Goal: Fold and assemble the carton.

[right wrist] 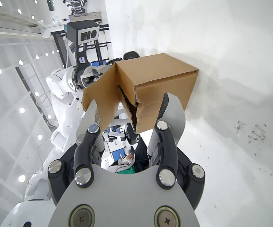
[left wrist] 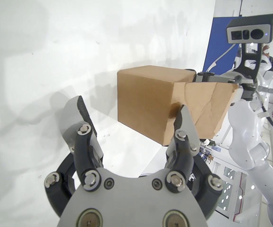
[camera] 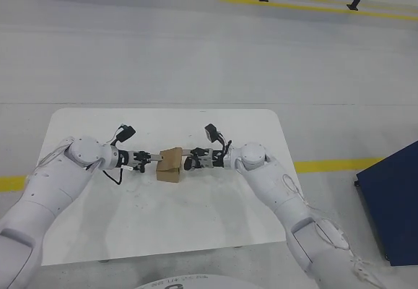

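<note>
We are closing up the carton (camera: 170, 165), sitting mid-worktop (camera: 194, 217), with our left tool (left wrist: 130, 105) gaping wide at its nine o'clock and our right tool (right wrist: 129, 100) spread around the loose end flaps (right wrist: 99, 95) at three o'clock, so we are judging the next move as pressing those flaps inward squarely.

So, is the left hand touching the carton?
Touching. In the left wrist view, one fingertip of the open left hand rests against the carton at its edge.
</note>
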You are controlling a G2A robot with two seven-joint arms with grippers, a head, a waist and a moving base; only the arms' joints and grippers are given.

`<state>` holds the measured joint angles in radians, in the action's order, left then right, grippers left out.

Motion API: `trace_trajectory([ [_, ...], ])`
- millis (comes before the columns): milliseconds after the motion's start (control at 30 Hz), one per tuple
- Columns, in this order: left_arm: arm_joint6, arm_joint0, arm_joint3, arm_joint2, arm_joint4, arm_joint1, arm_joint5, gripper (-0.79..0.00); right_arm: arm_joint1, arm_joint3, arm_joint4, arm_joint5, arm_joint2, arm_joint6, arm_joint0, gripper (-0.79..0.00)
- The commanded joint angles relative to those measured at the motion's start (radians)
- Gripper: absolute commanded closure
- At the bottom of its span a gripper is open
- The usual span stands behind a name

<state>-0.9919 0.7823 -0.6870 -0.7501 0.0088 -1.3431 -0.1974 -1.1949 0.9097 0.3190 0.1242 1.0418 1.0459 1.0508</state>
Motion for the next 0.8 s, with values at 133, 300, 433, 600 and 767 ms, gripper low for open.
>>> trace_trajectory([
  [133,0.002,-0.003,0.006,0.000,0.000,-0.005,-0.010,-0.582,0.012,-0.011,0.045,0.026,0.042,0.045,0.015,-0.428],
  [300,0.004,-0.004,0.011,-0.001,-0.001,-0.009,-0.014,-0.548,0.020,-0.009,0.048,0.058,0.053,0.083,0.029,-0.413],
  [433,0.004,-0.006,0.012,-0.002,-0.002,-0.011,-0.017,-0.539,0.024,-0.031,0.073,0.068,0.070,0.101,0.032,-0.385],
  [600,0.004,-0.008,0.013,-0.001,0.001,-0.015,-0.016,-0.536,0.023,-0.028,0.006,0.046,0.044,0.074,0.026,-0.369],
  [767,0.005,-0.008,0.013,-0.002,0.003,-0.018,-0.019,-0.529,0.017,-0.018,-0.025,0.020,0.018,0.047,0.016,-0.372],
])
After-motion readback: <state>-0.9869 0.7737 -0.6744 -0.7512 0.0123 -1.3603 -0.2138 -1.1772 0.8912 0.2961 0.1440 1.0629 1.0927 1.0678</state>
